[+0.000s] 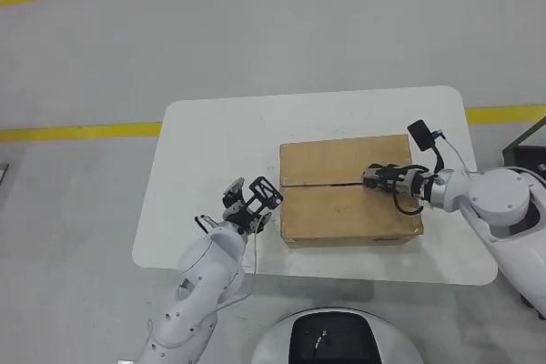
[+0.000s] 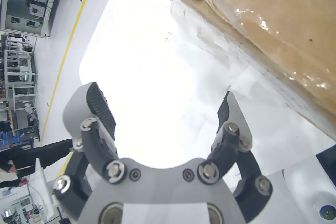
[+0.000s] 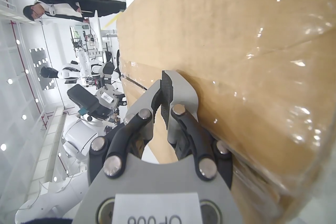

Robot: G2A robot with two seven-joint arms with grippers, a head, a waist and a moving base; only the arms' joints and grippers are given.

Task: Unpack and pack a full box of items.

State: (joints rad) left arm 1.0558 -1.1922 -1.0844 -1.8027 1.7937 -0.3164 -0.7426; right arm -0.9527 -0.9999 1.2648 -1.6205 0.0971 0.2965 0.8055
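Table point(image 1: 209, 136): white, rounded corners, carries one item.

Box point(image 1: 346, 191): brown cardboard. It sits on the right half of the table, its near side close to the table's near edge and its left side about at the table's middle. The two top flaps point(image 1: 341, 159) lie flat and meet at a seam point(image 1: 323, 185) that runs left to right across the lid. Glossy clear tape point(image 3: 286, 109) shows over the top and down the sides. The box is still closed and nothing has been taken out.

Right gripper point(image 1: 375, 176): low on the box top, right on the seam and toward the box's right end. The fingers are drawn together, pads all but touching. Nothing is visible between them; whether they pinch a tape edge cannot be made out.

Left gripper point(image 1: 255, 196): over bare table, just beside the box's left side near its near-left corner. Its jaws are spread wide and empty, and it is clear of the cardboard.

Step, as judged: the very start of unpacking, working the seam to get the lid open.

Next move, as judged: the closed fingertip needs to catch or split the tape along the seam, then get under a flap edge and lift it. The box is likely to slide under that push, so the open left gripper is well placed to brace the left side.
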